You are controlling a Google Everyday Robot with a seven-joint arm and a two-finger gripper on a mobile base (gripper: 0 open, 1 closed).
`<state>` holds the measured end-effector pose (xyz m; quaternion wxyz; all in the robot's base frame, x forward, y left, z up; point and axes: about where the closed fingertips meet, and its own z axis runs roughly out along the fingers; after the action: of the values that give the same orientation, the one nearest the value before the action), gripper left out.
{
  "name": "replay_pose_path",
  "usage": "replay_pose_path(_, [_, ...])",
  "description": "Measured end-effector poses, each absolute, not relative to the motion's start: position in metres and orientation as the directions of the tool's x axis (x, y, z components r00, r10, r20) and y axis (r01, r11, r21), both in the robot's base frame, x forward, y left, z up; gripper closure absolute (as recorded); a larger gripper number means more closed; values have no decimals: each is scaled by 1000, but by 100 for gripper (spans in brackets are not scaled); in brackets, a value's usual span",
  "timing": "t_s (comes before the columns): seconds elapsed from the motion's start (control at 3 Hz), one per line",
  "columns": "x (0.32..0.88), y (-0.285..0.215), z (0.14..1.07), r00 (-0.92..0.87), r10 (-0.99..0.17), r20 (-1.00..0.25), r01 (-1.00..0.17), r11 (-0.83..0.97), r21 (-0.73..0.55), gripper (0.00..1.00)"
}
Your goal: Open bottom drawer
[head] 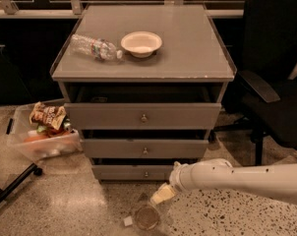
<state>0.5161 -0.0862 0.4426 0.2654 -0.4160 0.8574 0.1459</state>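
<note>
the end effector (163, 194) hangs low over the floor (65, 205), just below and to the right of the bottom drawer (124, 172). its pale, cream-coloured tip points down and left, close to the drawer's lower right part but apart from the small round metal knob (146, 173) at the centre of the front. whether it is open or closed cannot be told; it has hold of nothing that can be seen. the smooth white arm (237, 178) behind it, dotted with small dark spots, comes in from the right edge.

the bottom drawer is the lowest and shortest of three flat grey fronts in a boxy grey cabinet (143, 58), sitting just above the floor. the middle drawer (144, 149) and the top drawer (142, 116) above it are wider, each with a similar knob and a dark gap above its front.

on the cabinet's matte grey top lie a clear plastic bottle (95, 47) on its side and a shallow round cream bowl (141, 43) just beside it. left of the cabinet stands a clear plastic bin (40, 136) holding snack packets. a black office chair (271, 82) stands to the right. the floor is speckled, polished stone; on it, just below the end effector, sit a round glassy object (146, 218) and a small white scrap (128, 221).
</note>
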Motion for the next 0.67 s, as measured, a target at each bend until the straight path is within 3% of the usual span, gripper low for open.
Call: replay_pose_path(0.67, [533, -84, 381, -488, -611, -623, -836, 533, 131, 0])
